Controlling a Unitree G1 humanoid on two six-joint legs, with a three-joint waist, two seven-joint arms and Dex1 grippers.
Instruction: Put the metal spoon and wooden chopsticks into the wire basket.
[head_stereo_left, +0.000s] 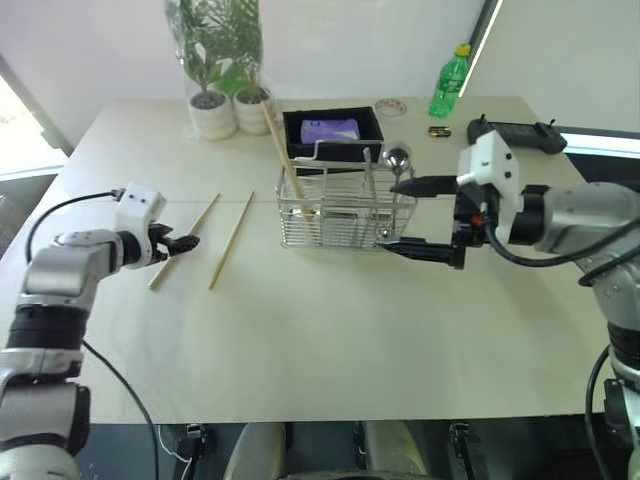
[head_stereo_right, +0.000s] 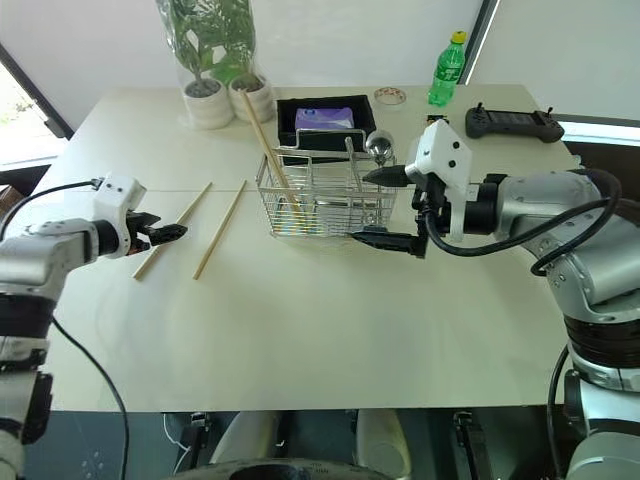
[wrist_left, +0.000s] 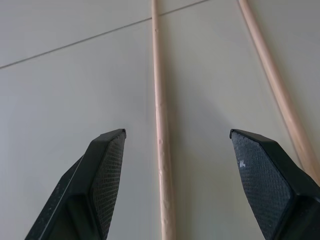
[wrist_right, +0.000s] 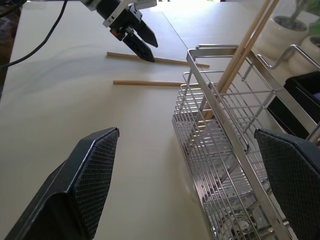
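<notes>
Closest to the lens in the left wrist view: two black fingers (wrist_left: 102, 180) spread wide, empty, straddling one of the loose wooden chopsticks (wrist_left: 161, 130) with its long axis running straight out ahead between them. Second loose stick (wrist_left: 277, 95) just outside the other finger, roughly parallel.

From the head: left gripper (head_stereo_left: 180, 242) low over the tabletop (head_stereo_left: 330, 340), tips at about the middle of the outer stick (head_stereo_left: 184, 242); its partner (head_stereo_left: 231, 240) just toward 3 o'clock. Both lying on a line from 7 to 1 o'clock, apart from each other. Left arm plainly the nearer one; judged ready to lower and pinch.

Wire basket (head_stereo_left: 345, 212) at 3 o'clock from the loose sticks, near but apart. Already inside: two wooden chopsticks (head_stereo_left: 284, 155) leaning toward 11 o'clock, and the metal spoon (head_stereo_left: 397, 158) standing bowl-up at the far right corner.

Right gripper (head_stereo_left: 422, 218) spread wide, holding nothing, just beside the basket's right end.

Pale, smooth, mostly bare surface. At 12 o'clock: potted plants (head_stereo_left: 222, 60), black tray (head_stereo_left: 331, 128) with a purple packet, green bottle (head_stereo_left: 449, 82), black controller (head_stereo_left: 515, 133).
</notes>
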